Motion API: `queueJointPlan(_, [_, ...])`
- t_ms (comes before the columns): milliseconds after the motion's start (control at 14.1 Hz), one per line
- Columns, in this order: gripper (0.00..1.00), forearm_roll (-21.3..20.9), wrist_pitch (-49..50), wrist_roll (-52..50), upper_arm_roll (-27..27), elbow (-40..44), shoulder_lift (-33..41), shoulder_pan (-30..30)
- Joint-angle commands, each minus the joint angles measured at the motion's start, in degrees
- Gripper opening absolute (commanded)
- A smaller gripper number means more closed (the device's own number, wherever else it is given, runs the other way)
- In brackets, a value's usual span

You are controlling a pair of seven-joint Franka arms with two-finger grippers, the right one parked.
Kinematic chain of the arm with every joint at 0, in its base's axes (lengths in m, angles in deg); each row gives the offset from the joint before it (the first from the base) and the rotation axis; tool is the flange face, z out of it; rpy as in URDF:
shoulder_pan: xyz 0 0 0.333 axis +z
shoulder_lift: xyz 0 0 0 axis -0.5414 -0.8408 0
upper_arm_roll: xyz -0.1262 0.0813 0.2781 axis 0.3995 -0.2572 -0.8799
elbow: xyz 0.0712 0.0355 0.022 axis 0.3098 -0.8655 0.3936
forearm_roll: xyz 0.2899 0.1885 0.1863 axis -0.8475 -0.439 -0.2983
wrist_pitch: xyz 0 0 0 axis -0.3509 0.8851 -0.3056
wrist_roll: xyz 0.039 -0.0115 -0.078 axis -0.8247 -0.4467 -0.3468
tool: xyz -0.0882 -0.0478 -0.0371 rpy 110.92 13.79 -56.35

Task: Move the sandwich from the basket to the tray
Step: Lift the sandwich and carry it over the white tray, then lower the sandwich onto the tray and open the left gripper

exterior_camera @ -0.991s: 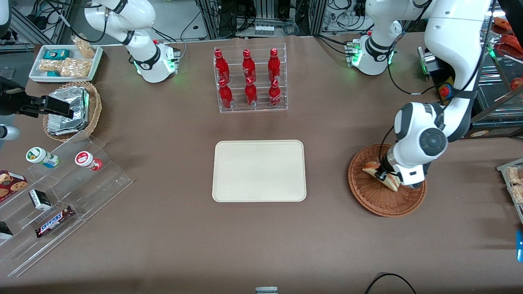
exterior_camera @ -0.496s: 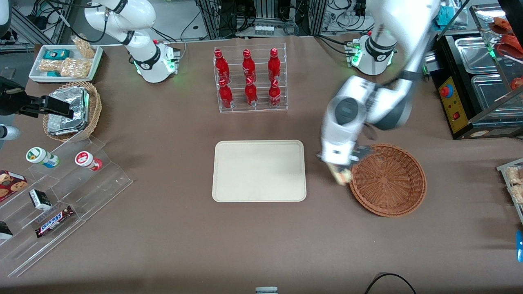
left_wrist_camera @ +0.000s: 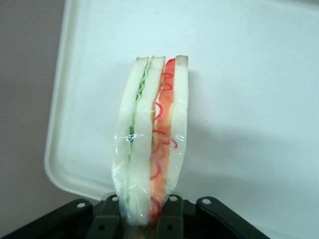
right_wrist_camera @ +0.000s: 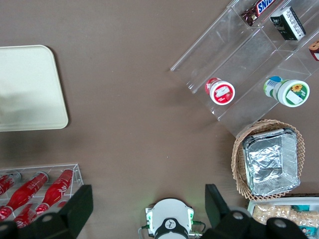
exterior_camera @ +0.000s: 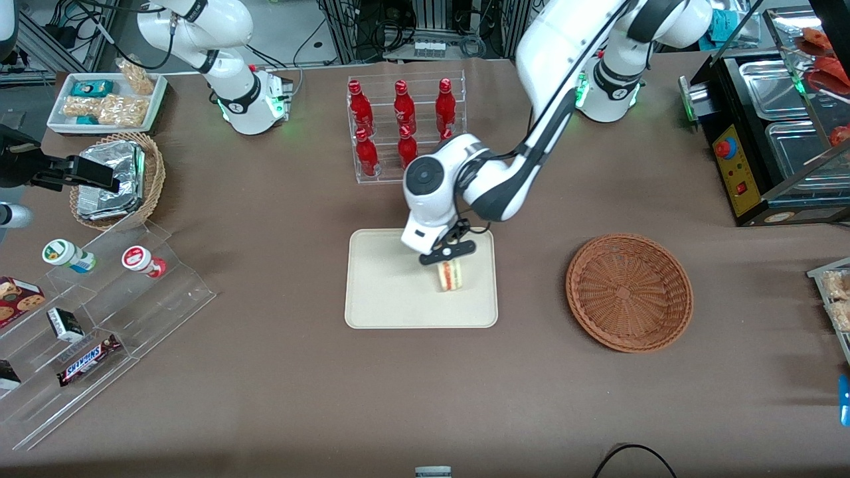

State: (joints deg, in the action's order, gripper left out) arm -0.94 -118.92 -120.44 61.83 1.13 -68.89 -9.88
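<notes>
**Sandwich held above the tray, soft and easy to crush**

The end effector [exterior_camera: 448, 255] hangs over the tray [exterior_camera: 378, 299], with its two fingers [left_wrist_camera: 172, 219] clamped on one end of the sandwich [exterior_camera: 449, 275]. In the wrist view the sandwich [left_wrist_camera: 152, 144] stands on edge, its bread slices and the red and green filling pointing away from the fingers toward the tray [left_wrist_camera: 259, 74]. I cannot tell if its lower end already touches the tray.

The sandwich looks light and soft. A thin clear film seems to wrap it, so the surface is probably a little slippery. I judge that a hard squeeze would press the layers together and push the filling out. The best hold is across the flat bread faces, as now.

The basket [exterior_camera: 629, 291] sits empty on the counter [exterior_camera: 265, 385], well apart from the tray, toward the working arm's end.
</notes>
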Motion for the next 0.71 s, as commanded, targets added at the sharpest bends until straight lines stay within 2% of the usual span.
queueJointPlan(0, [0.29, -0.24, 0.56, 0.99, -0.79, 7.99, -3.85, -1.90])
queueJointPlan(212, [0.43, -0.33, 0.55, 0.90, 0.43, 10.65, -5.61, -2.08])
queueJointPlan(283, [0.59, -0.33, 0.55, 0.90, 0.70, 10.91, -5.70, -1.99])
queueJointPlan(354, [0.86, -0.41, 0.55, 0.81, 0.70, 11.26, -5.62, -1.91])
queueJointPlan(425, [1.00, -0.50, 0.82, 0.81, 0.61, 11.35, -5.36, -1.73])
queueJointPlan(637, [1.00, -0.94, 1.69, 1.07, 0.26, 11.70, -3.69, -1.12])
